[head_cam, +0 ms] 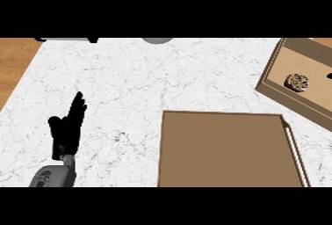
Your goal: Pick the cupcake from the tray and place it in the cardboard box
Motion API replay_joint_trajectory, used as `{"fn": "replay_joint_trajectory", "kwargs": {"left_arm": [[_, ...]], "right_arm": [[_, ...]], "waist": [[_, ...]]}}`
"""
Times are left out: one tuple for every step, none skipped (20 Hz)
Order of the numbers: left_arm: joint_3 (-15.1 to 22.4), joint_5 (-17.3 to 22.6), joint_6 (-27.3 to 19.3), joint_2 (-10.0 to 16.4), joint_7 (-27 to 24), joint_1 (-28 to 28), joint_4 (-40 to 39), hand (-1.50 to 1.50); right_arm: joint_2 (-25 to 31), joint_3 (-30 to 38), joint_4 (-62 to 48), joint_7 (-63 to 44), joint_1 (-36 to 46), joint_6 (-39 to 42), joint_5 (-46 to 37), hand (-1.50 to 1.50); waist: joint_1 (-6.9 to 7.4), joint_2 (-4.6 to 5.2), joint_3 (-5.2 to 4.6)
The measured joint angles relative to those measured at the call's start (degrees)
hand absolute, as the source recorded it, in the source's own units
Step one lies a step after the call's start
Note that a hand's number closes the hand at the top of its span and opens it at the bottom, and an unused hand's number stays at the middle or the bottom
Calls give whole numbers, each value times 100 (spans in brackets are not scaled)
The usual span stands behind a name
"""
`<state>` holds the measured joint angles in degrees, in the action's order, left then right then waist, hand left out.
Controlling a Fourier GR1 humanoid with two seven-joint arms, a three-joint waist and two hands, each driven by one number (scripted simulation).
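Observation:
The cupcake (297,82), pale and speckled, lies on the tray at the right edge of the counter. The brown cardboard box with a thin rim sits at the front centre with nothing in it. My left hand (66,127) rests open at the left, fingers straight and pointing away, well clear of both. Only a small black bit at the right edge, just right of the cupcake, seems to be my right hand (329,75); the rest is out of view.
The white marble counter (142,79) stretches between my left hand and the box. A grey round object (157,40) and a dark and white item (65,39) peek in at the far edge. Wooden floor (16,61) shows past the counter's left edge.

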<state>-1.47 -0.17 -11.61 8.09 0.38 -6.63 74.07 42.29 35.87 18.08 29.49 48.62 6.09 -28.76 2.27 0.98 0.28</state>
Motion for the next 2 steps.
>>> {"fn": "replay_joint_trajectory", "kwargs": {"left_arm": [[-3, 9, 20, 15, 31, -16, 17, 0], [0, 10, 30, 13, 17, 3, 9, 0]], "right_arm": [[86, 135, -82, 64, -10, 122, 136, -150], [179, 257, -164, 126, -35, 255, 260, -150]], "waist": [[-5, 1, 0], [-9, 3, 0]]}}
